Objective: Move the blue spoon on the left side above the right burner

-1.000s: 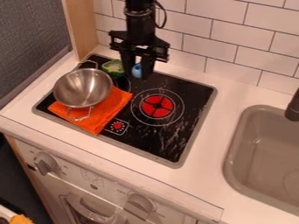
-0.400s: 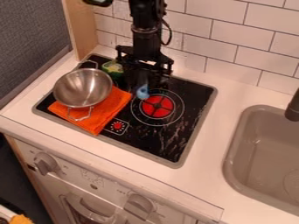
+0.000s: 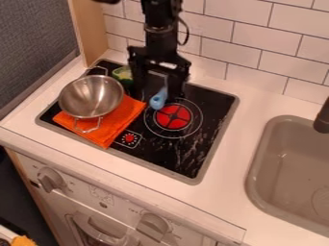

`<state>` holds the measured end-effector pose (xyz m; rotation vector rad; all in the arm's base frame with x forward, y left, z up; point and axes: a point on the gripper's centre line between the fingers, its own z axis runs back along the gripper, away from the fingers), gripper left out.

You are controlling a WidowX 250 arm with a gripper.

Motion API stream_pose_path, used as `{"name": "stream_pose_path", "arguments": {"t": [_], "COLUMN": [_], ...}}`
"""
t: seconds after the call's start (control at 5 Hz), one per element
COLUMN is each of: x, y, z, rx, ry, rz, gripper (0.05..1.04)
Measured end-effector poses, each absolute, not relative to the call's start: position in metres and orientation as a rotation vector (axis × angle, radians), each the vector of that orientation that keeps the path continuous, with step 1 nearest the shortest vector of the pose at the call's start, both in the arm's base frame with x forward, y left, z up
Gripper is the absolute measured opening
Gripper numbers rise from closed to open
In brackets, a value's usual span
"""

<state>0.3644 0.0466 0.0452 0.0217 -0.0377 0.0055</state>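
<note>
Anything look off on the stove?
Yes: an orange cloth lies on the cooktop, partly under the metal pot, odd because cloth on a stove could be a burn risk. Also whitish streaks on the black surface in front of the right burner; smears or glare, can't tell.

Blue spoon (image 3: 160, 97): round handle end, little hole in it, low and toward left; rest slants up and right. Sits at upper left edge of right burner (image 3: 166, 115). Burner: flat, round, red, dark cross making 4 parts, thin white ring around.
</note>
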Motion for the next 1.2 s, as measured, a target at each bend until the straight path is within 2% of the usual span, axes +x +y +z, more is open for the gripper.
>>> {"name": "stream_pose_path", "arguments": {"t": [0.2,0.4,1.2], "x": [0.3645,0.3614,0.3618], "y": [0.0441,0.0464,0.0534], "z": [0.0636,0.0671,0.0669], "rx": [0.015,-0.004,0.011], "ry": [-0.079,-0.069,-0.073], "rz": [-0.004,-0.007,-0.044], "gripper": [1.0,1.001,1.0]}}
